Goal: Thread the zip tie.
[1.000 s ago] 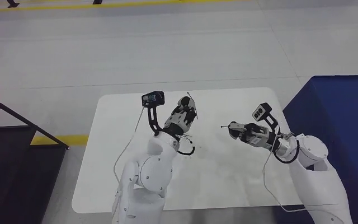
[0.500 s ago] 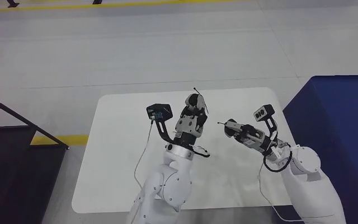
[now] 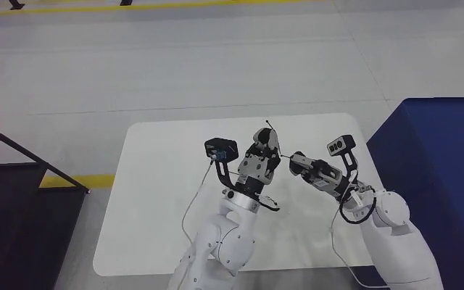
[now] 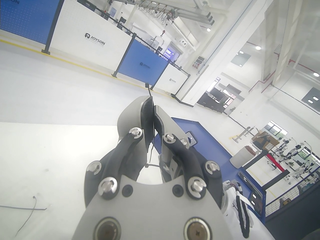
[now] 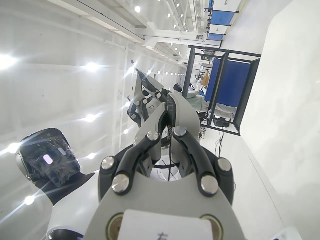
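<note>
Matt black plastic zip tie point(image 4: 147, 85), ribbed rubbery pads point(image 4: 147, 116) on smooth grey plastic fingers point(image 4: 130, 116), matt white table point(image 3: 145, 203).

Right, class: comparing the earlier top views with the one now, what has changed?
The left gripper, shut on its zip tie, swung across the table toward the right gripper, which edged slightly toward it. The gap between them has nearly closed. Nothing was picked up or let go. Both grippers stayed shut, each on its own zip tie, held above the table.
</note>
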{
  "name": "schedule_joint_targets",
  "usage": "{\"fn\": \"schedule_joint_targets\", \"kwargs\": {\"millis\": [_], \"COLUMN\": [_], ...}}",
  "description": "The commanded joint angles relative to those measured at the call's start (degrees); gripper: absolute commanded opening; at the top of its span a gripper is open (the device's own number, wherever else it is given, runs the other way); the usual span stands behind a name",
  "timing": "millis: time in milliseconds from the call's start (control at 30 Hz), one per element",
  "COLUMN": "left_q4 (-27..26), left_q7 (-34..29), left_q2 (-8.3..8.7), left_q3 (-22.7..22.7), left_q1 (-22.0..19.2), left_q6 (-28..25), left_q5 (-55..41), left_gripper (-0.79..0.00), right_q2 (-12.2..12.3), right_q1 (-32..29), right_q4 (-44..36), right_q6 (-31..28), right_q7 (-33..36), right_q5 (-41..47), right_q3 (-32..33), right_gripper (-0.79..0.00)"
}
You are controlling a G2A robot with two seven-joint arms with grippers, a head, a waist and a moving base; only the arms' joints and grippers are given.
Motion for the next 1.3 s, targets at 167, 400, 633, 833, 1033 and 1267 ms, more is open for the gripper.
{"fn": "schedule_joint_targets", "kwargs": {"millis": [167,400,633,833,1033,1267], "left_q4": [0.71,0.79,1.28,1.12,1.08,1.15], "left_q7": [-0.94,-0.9,-2.89,-3.55,-4.31,-4.82], "left_q2": [0.12,0.32,0.63,0.8,0.98,1.14], "left_q3": [-0.26,-0.47,-0.49,-0.52,-0.82,-1.33], "left_q1": [-1.04,-1.19,-1.45,-1.51,-1.4,-1.49], "left_q6": [0.25,-0.01,0.43,0.64,0.96,1.43], "left_q5": [-0.75,-1.43,-0.2,-0.48,-1.23,-2.6], "left_gripper": [-0.785,-0.785,-0.785,-0.785,-0.785,-0.785], "right_q2": [-0.14,-0.14,-0.14,-0.14,-0.24,-0.38], "right_q1": [0.53,0.62,0.62,0.62,-0.02,-1.1], "right_q4": [0.0,0.16,0.16,0.16,-1.23,-2.17], "right_q6": [-1.08,-1.3,-1.3,-1.3,-3.12,-5.43], "right_q7": [0.46,0.84,0.84,0.84,-1.48,-2.71], "right_q5": [0.72,0.21,0.21,0.21,-1.71,-2.32], "right_q3": [-0.29,-0.43,-0.43,-0.43,-0.45,-0.4], "right_gripper": [-0.785,-0.785,-0.785,-0.785,-0.785,-0.785]}}
